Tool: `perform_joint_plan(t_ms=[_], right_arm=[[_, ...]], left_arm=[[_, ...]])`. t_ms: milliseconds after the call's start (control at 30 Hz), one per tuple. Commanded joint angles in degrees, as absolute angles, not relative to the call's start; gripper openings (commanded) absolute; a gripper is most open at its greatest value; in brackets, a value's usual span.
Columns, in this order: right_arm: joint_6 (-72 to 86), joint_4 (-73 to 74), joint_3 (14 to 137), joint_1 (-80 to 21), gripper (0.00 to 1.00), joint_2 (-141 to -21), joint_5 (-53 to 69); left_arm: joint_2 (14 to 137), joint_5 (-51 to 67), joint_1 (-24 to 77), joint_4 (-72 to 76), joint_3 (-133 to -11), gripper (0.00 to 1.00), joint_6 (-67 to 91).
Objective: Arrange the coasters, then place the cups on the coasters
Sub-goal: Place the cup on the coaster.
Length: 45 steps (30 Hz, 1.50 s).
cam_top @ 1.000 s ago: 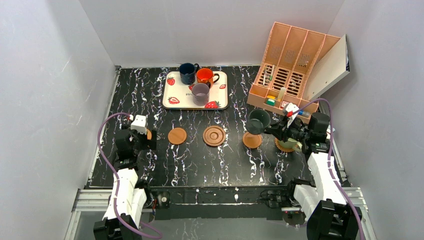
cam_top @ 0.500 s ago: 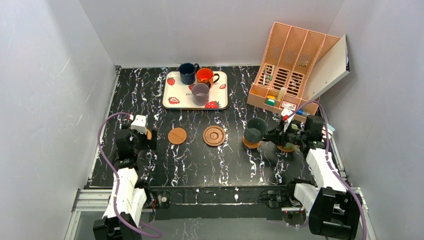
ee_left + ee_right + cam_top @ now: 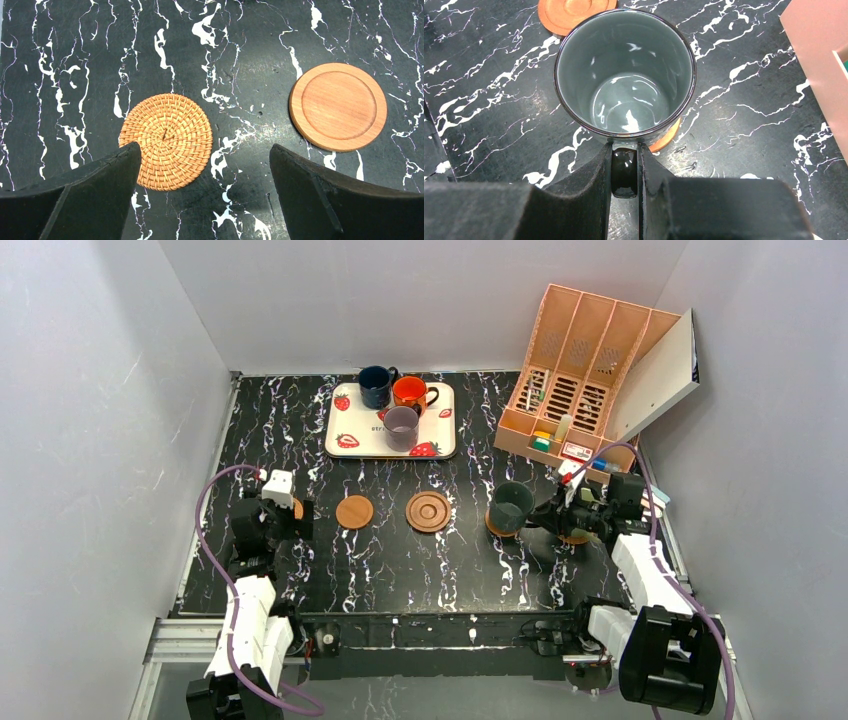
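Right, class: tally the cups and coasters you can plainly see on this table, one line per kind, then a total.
Cups: 4 (navy cup, orange-red cup, mauve cup, grey-green cup)
Coasters: 5 (wicker coaster, smooth coaster, ringed coaster, half-covered coaster under the grey-green cup, half-covered coaster under the right gripper)
Total: 9; the right arm may hide more.

We see lab test booth: plain grey walls [image 3: 100,420] around marbled table [image 3: 400,560], left arm [image 3: 255,605] and right arm [image 3: 640,575] mounted on metal rail [image 3: 165,640], cables [image 3: 200,530] exposed.
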<state>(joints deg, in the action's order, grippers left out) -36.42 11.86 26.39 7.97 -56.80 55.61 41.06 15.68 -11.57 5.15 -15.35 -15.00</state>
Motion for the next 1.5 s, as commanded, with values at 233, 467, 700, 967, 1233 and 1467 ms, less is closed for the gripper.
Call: perform_joint_plan(t_ms=[233,467,700,967,1233,1467], right_arm=[[-36.6,6.2,28.0,6.6,0.01,-59.0,57.0],[-36.0,3.6,26.2,4.7,0.01,-57.4,53.7],[-36.6,3.6,25.8,4.3,0.01,-57.9,52.8],[-37.0,3.6,25.6,4.0,0.01,-58.7,53.1],[-37.3,3.8,25.6,4.0,0.01,-59.2,52.9],[-37.7,4.1,25.5,3.9,0.01,-59.2,52.9]], left_arm=[[41.2,16.1,-12.0,5.9,-16.0,0.98,-15.3],[41.1,16.2,-12.0,5.9,-16.0,0.98,-15.3],[41.2,16.1,-12.0,5.9,-16.0,0.98,-15.3],[41.2,16.1,-12.0,5.9,-16.0,0.98,-15.3],[41.3,16.1,-12.0,5.9,-16.0,0.98,-15.3],[41.2,16.1,-12.0,5.9,-16.0,0.98,-15.3]])
